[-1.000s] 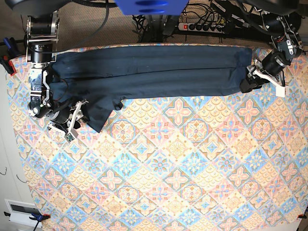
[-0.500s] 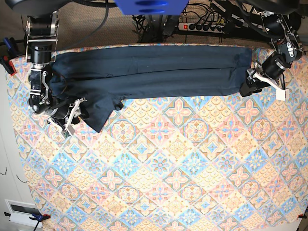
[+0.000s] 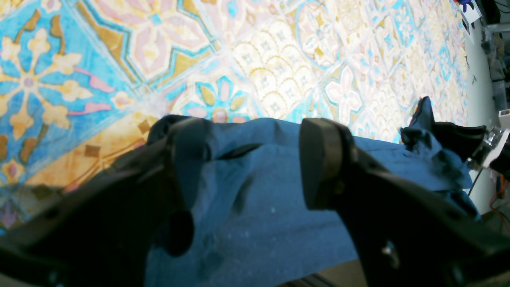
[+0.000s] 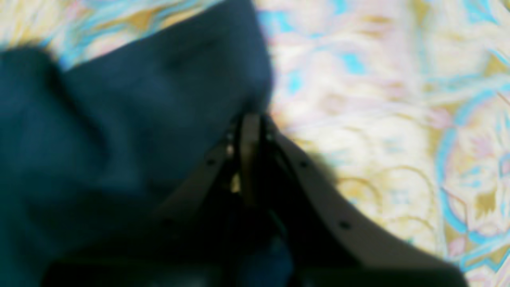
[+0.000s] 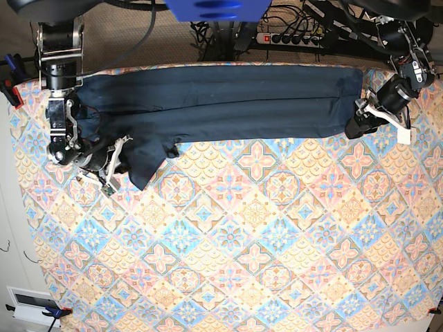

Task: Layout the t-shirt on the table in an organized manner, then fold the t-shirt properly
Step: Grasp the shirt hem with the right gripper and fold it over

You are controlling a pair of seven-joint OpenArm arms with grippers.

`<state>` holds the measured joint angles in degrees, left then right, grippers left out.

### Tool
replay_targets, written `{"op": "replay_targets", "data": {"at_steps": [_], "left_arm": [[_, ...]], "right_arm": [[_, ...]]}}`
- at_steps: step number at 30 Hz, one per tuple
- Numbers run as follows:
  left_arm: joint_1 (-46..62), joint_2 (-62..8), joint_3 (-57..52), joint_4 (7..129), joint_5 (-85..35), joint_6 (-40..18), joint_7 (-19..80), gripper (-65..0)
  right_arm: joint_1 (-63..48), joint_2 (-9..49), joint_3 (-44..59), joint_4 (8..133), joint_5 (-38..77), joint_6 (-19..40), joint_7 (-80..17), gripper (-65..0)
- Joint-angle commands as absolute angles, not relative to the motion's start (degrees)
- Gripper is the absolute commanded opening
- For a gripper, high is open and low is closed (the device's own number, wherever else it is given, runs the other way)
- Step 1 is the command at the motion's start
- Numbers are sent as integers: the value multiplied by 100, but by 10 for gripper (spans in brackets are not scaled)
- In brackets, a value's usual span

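Right wrist view shows the right gripper (image 4: 250, 119) pinched shut on the t-shirt (image 5: 221, 102) edge. Left gripper (image 3: 255, 159) has its jaws spread wide over the shirt's other end. That shirt stretches along the table (image 5: 242, 242) from nine to three o'clock.

Base overhead; 2 wrist views close, sharing t-shirt (image 5: 221, 100).

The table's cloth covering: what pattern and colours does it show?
The table's patterned cloth has floral diamond tiles in blue, pink, orange and cream; clearest in the base view.
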<state>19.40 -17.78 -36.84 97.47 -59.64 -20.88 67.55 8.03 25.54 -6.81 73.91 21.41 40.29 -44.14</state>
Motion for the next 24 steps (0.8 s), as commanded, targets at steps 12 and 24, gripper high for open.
{"op": "replay_targets", "data": {"at_steps": [12,24], "left_arm": [[1903,-1859,-3697,9824,-6062,-2105,6686,-295],[1886,-1851,-3697,9824,-5745,-2105,6651,-295]], "right_arm": [[-769,2765,664,10527,2202,4000,-5543,-643],[-2686,2791,1077,11204,2193,4000,-5560,-643]]}}
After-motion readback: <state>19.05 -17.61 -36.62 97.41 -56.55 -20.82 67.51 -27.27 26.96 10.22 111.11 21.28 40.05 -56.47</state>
